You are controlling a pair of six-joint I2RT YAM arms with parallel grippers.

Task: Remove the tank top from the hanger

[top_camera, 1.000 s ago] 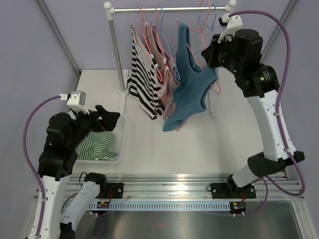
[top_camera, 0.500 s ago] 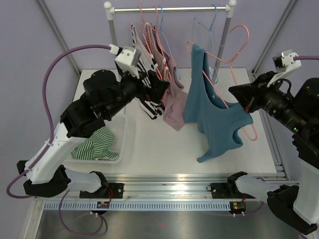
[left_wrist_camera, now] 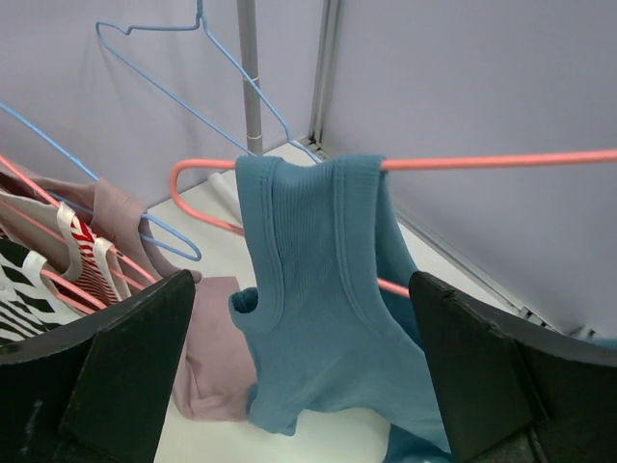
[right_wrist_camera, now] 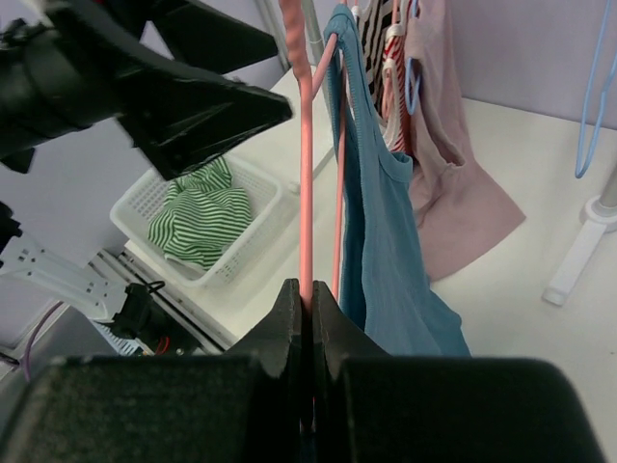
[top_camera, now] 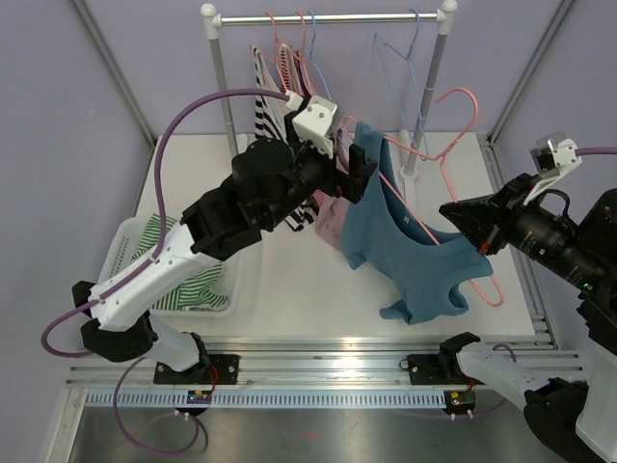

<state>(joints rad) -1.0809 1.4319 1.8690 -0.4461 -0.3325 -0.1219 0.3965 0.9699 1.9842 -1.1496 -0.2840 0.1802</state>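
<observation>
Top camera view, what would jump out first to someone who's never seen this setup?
The blue tank top hangs over the middle of the table on a pink hanger, which the right gripper pinches shut from the right side. The left gripper hovers wide open at the top's upper strap, just in front of the clothes rail at the back.

rack (top_camera: 328, 17): top centre of frame, farthest back
basket (top_camera: 130, 236): lower left, on table (top_camera: 289, 289)
tank top (top_camera: 415, 260): centre-right, on hanger (right_wrist_camera: 306, 193), before rack
</observation>
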